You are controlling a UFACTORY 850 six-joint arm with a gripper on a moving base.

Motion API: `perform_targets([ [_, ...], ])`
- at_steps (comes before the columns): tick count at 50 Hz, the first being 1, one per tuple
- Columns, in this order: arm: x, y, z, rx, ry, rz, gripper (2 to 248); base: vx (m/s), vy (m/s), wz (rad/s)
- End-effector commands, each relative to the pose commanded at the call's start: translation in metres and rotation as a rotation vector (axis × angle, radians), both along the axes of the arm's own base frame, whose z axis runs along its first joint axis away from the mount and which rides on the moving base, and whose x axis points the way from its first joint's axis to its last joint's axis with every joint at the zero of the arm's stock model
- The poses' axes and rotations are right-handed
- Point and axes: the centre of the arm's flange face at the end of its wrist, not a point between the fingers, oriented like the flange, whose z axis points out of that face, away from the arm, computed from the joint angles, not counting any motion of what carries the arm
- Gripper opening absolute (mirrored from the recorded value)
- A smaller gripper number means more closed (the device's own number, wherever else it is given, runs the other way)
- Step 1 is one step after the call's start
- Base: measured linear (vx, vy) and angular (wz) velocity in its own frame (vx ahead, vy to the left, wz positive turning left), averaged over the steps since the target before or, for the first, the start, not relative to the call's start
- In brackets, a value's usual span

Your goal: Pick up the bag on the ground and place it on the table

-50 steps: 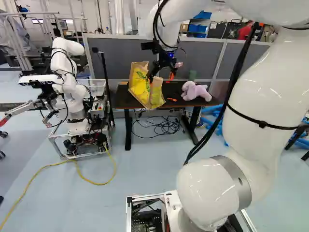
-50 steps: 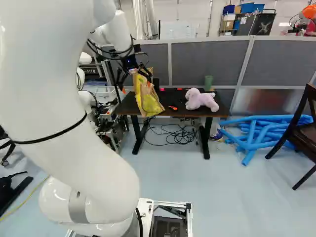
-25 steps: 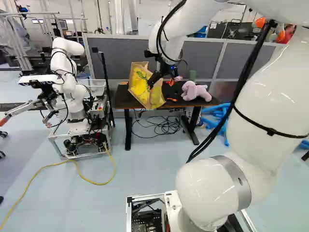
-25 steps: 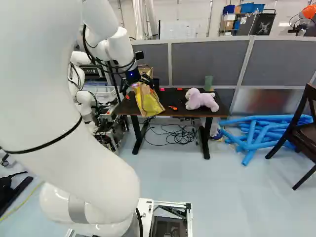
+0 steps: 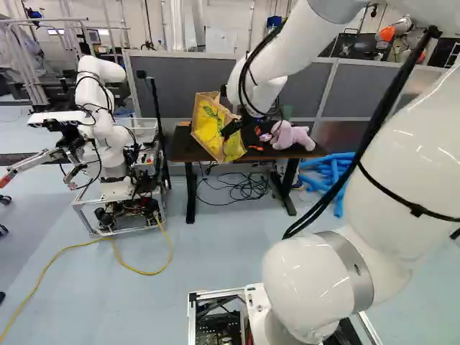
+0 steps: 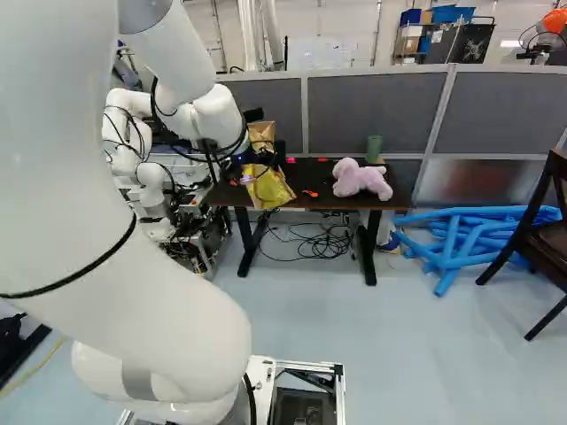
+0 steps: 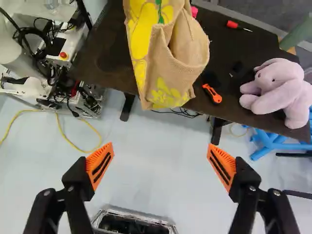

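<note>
My gripper [image 5: 234, 129] is beside the bag in the left base view, partly hidden by my wrist. In the wrist view the gripper [image 7: 160, 161] stands wide open, floor visible between its orange pads. The tan bag with yellow print [image 5: 207, 131] is at the left end of the dark table [image 5: 273, 152]; its lower part hangs past the front edge. From the wrist, the bag [image 7: 168, 61] lies ahead of the fingers, apart from both. In the right base view my arm partly covers the bag [image 6: 270, 188].
On the table are a purple plush animal [image 7: 275, 92], an orange cutter [image 7: 212, 93], a red-handled screwdriver [image 7: 234, 25] and a green cup [image 6: 374, 149]. Another robot [image 5: 104, 136] stands to the left. Blue tubes [image 6: 456, 239] and a chair [image 6: 540, 235] are at the right.
The arm has swung lower, its wrist shifting right in the left base view and the gripper dropping beside the bag. The bag keeps nearly the same place. The base has not moved.
</note>
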Motion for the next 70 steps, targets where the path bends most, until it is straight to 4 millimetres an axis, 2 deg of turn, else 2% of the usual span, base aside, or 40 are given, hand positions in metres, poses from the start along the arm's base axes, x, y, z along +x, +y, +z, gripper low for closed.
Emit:
perform_targets([
  [28,-0.053,-0.012,-0.055,0.065,-0.204,-0.067,247,0.0,0.0,0.0],
  [49,-0.09,-0.019,-0.083,0.103,-0.324,-0.104,247,0.0,0.0,0.0],
  [70,-0.122,-0.024,-0.104,0.132,-0.418,-0.132,247,0.0,0.0,0.0],
])
